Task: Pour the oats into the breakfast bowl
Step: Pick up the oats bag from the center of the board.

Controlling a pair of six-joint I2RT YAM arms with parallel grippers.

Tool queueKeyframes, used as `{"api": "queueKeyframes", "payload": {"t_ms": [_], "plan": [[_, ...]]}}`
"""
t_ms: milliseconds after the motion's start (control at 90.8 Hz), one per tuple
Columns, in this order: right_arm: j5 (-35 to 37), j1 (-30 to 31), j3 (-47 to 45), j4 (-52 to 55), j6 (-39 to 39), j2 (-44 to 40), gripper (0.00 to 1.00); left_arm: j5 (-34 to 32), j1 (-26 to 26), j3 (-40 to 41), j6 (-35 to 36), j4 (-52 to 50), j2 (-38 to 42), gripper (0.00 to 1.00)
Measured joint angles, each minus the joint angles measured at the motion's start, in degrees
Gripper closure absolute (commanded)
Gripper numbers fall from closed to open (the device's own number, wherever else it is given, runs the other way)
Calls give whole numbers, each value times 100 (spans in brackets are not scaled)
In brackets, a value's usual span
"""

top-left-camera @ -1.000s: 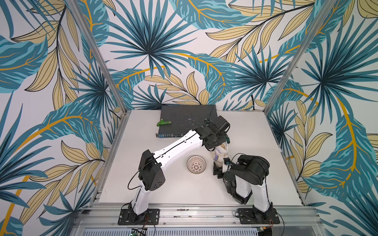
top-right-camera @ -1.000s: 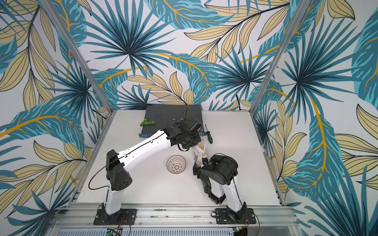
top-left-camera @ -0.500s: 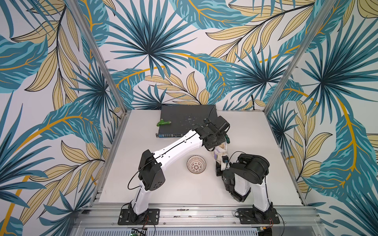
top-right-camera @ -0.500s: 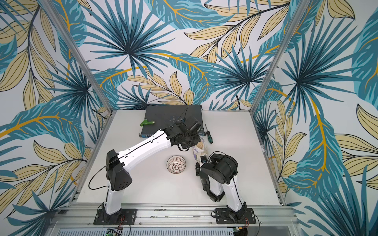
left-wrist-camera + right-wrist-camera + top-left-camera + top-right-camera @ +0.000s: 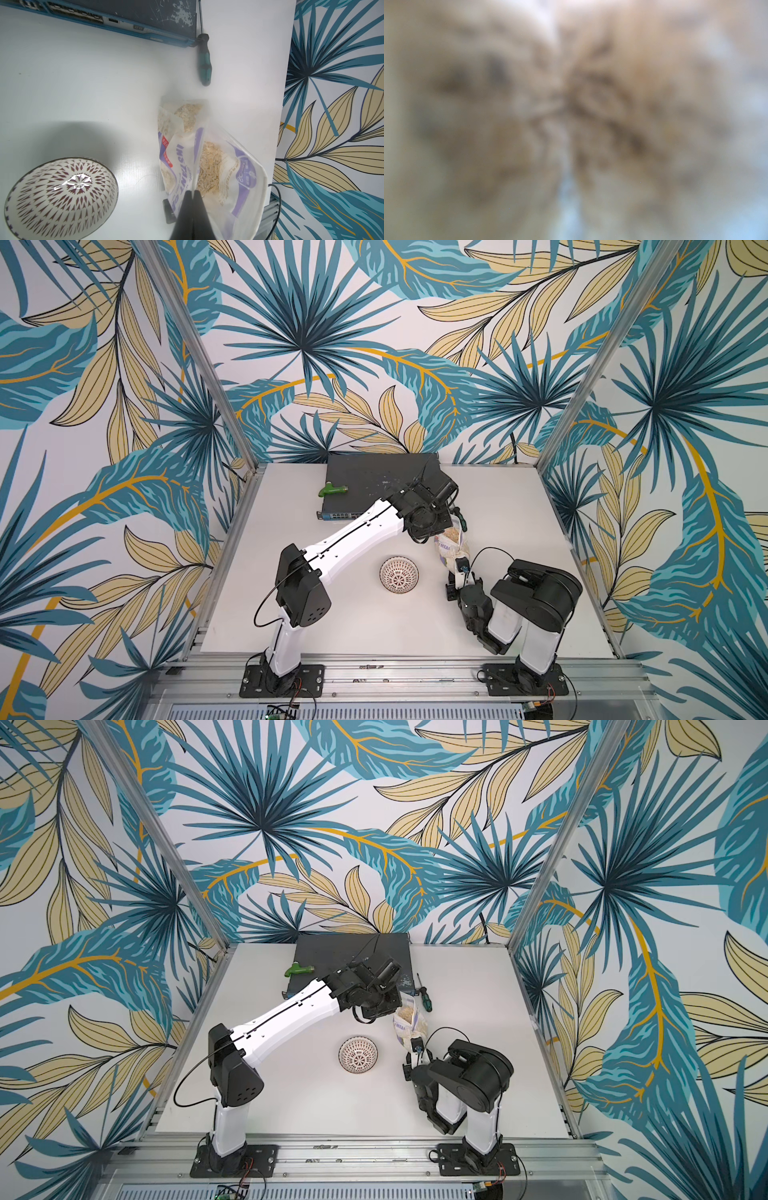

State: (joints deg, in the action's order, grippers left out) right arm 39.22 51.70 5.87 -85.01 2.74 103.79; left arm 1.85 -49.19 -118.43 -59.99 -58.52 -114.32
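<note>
The oats are pale flakes in a clear bag (image 5: 451, 541) (image 5: 409, 1021) with purple print, held off the table between my two arms. My left gripper (image 5: 193, 192) is shut on the bag's (image 5: 218, 166) top film, pinching it from above. My right gripper (image 5: 459, 568) (image 5: 415, 1046) is closed on the bag's lower end. The right wrist view shows only a beige blur of oats (image 5: 571, 104), hiding the jaws. The breakfast bowl (image 5: 399, 574) (image 5: 358, 1054) (image 5: 60, 197), white with a dark lattice, stands left of the bag and holds nothing.
A dark network switch (image 5: 378, 485) lies at the back of the table with a green tool (image 5: 332, 490) on it. A green-handled screwdriver (image 5: 424, 999) (image 5: 204, 62) lies by its right corner, just behind the bag. Patterned walls enclose three sides.
My right gripper's fingers stood wide around the bag's lower end and have closed on it. The bag and my left arm have barely moved.
</note>
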Motion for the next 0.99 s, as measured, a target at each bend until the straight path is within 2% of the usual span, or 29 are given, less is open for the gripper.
{"api": "queueKeyframes", "payload": {"t_ms": [353,551,738,992], "plan": [[-238,-35,120,1700,-601,-1683,100,334,192,-48,317,-127,278,100],[-549,-68,201,2758,-855,-2653,100,457,313,767,289,33,994,100],[-1010,-72,514,3589,-1056,-3029,100,507,431,1495,269,245,1620,100],[-1362,-114,1139,4516,-1475,-3335,100,503,575,1609,254,254,2031,100]]}}
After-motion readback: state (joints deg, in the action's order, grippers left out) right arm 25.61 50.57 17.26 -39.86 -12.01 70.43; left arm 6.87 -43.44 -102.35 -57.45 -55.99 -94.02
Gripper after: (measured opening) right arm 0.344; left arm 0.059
